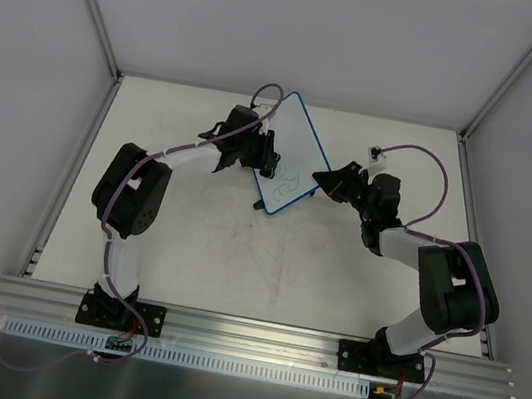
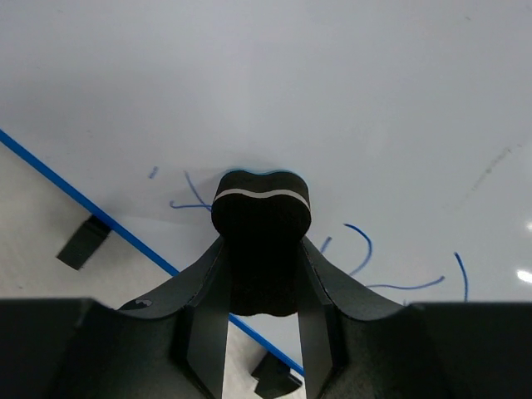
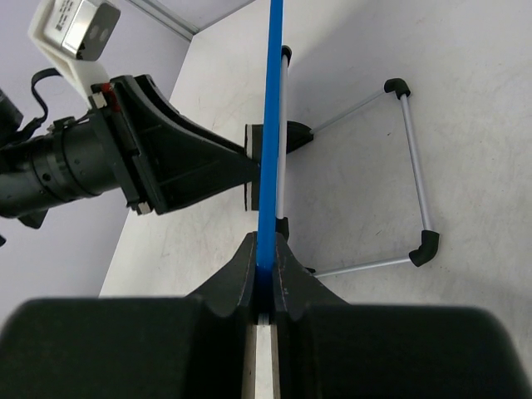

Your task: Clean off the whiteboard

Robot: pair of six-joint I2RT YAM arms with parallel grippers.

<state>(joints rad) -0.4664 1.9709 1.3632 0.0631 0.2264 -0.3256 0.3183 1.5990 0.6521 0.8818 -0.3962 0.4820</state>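
Observation:
The whiteboard [image 1: 293,143], white with a thin blue rim, stands tilted at the back middle of the table. Blue scribbles [image 1: 291,183] mark its lower part. My left gripper [image 1: 267,155] is shut on the small black eraser [image 2: 262,214] and presses it against the board face [image 2: 332,100], among blue scribbles [image 2: 362,249]. My right gripper [image 1: 326,181] is shut on the board's blue rim [image 3: 271,125], seen edge-on between its fingers [image 3: 246,264]. Black feet [image 2: 83,241] show below the rim.
A silver wire stand [image 3: 413,166] with black corner caps props the board from behind. The table [image 1: 189,238] has faint reddish marks, grey walls on three sides and an aluminium rail [image 1: 245,333] at the near edge.

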